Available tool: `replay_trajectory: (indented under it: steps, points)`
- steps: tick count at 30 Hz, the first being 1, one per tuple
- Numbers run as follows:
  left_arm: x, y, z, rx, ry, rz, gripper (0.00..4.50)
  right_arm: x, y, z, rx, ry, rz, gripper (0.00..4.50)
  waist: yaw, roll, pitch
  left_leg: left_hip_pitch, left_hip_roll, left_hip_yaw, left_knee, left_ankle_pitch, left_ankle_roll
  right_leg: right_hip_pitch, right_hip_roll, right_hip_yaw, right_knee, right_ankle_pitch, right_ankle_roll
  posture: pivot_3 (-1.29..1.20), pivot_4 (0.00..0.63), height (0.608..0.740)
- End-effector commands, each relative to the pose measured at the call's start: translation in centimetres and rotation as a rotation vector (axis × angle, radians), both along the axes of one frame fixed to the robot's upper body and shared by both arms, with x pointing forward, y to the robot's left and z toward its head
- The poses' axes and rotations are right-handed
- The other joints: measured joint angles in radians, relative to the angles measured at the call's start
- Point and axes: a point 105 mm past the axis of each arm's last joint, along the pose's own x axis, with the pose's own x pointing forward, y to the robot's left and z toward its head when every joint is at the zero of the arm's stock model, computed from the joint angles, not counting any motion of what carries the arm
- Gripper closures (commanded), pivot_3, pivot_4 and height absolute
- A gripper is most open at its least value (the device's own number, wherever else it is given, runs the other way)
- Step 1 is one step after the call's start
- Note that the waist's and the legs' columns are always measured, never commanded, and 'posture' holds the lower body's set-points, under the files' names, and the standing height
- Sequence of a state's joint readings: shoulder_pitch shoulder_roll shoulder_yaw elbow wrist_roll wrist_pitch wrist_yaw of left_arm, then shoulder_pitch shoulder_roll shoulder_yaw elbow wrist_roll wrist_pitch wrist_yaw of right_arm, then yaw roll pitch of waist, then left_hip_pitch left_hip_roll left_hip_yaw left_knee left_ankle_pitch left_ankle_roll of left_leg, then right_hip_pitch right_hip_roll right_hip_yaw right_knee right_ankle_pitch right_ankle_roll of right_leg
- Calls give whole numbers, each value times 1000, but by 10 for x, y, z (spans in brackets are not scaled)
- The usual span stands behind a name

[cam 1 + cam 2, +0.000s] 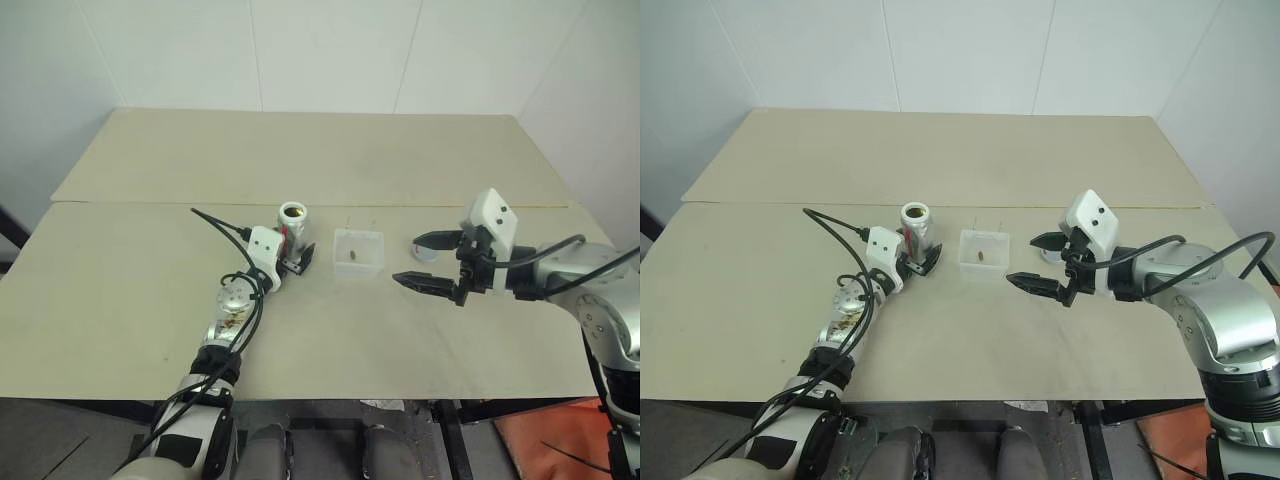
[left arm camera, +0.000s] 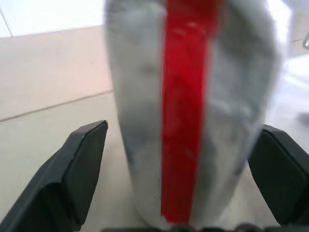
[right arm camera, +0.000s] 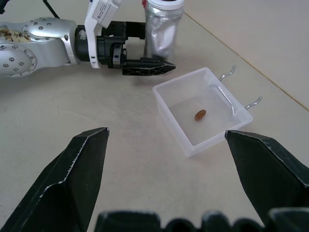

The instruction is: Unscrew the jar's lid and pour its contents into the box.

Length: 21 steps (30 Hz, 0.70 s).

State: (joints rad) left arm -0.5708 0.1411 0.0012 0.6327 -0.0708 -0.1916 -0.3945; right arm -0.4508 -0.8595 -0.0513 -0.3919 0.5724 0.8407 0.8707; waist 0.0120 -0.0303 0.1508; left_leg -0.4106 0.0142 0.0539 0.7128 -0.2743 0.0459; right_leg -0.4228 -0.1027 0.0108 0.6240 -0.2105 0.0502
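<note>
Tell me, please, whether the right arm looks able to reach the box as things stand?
Probably yes: the right gripper hangs open just beside the box, and only bare table lies between them.

I see the box (image 3: pixel 203 112) holding one brown bit (image 3: pixel 200 115). Beyond it, my left gripper (image 3: pixel 145 58) brackets the jar (image 3: pixel 163 34), fingers apart.

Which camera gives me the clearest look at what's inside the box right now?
The right wrist view: it looks down into the box, showing one brown bit on its floor. The head views show it smaller, the bit a dark speck.
</note>
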Motion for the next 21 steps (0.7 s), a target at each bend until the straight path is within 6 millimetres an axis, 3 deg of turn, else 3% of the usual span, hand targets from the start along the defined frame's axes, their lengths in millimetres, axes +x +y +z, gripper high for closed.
replay_trajectory:
  steps: [1, 10, 21]
  points:
    - [-2, -2, 12, 8, -45, -5, 25, -3, -2, 11, -6, -47, 0, 0, 1, 0, 0, 0, 0, 0, 0, 0, 0, 0, 0, 0, 0, 0, 0, 0, 150, 740]
    - [-16, 7, 17, 86, -35, -75, 25, -3, -1, 11, -9, -48, 2, 0, 0, 0, 0, 0, 0, 0, 0, 0, 0, 0, 0, 0, 0, 0, 0, 0, 150, 740]
    - [-69, 32, 45, 279, 2, -367, 25, -6, -4, 9, -14, -51, -4, 0, -2, 0, 0, 0, 1, 0, -1, 0, 0, 0, 0, 0, 0, 0, 0, 0, 150, 740]
